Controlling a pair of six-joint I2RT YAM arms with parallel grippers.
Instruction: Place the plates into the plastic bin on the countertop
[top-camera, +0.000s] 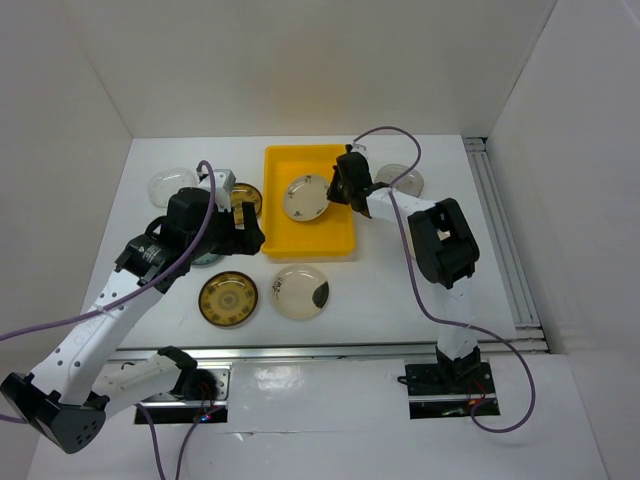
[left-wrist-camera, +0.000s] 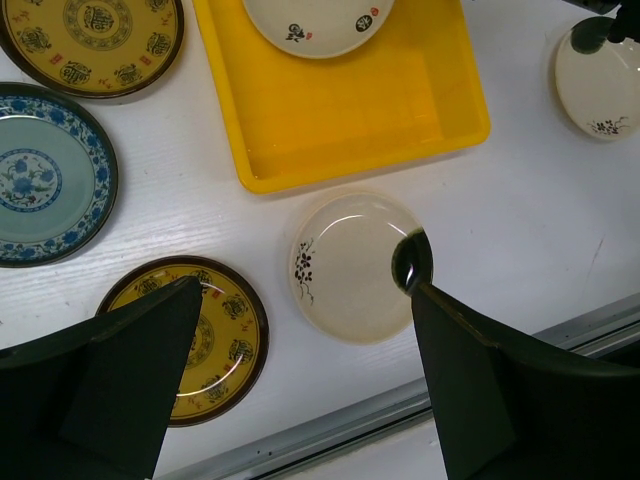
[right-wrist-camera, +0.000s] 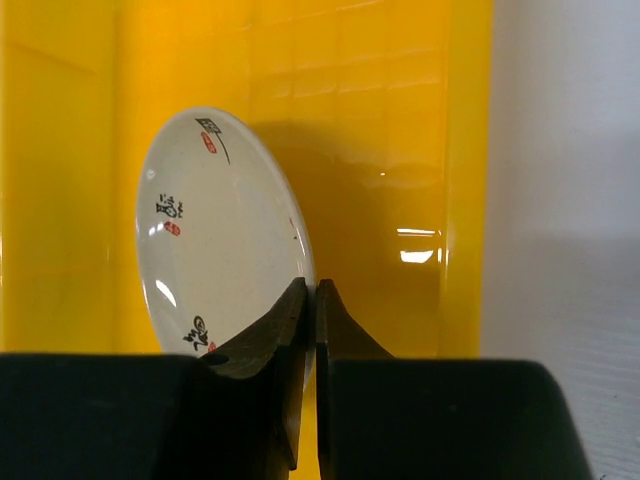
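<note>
The cream plate (right-wrist-camera: 220, 240) is being pinched by its rim in the right end effector (right-wrist-camera: 312, 330). The jaws are clamping tight on the edge, and the plate is hanging tilted inside the plastic bin (top-camera: 335, 235), which is sitting mid-tabletop (top-camera: 400, 290) toward the far edge. Going for the rim makes sense to me: these plates are lying too flat to grab any other way, and the tilt should let it slide down onto the bin floor. I can't tell whether its lower edge is touching the floor yet.

The left end effector (left-wrist-camera: 300, 400) is hovering wide open and carrying nothing. It's off to the left of the cream plate with the black patch (left-wrist-camera: 350, 265), which is lying between the bin and the near edge, so I'm guessing it's lining up for that one. A gold-brown plate (left-wrist-camera: 190, 340) is sitting just beside it, with a blue patterned plate (left-wrist-camera: 45, 175) and a second gold-brown plate (left-wrist-camera: 95, 40) lying toward the left edge.

As for writing, the held plate is showing black brush strokes and little red seal marks, but they're too small for me to read. No brand labels are showing anywhere.
</note>
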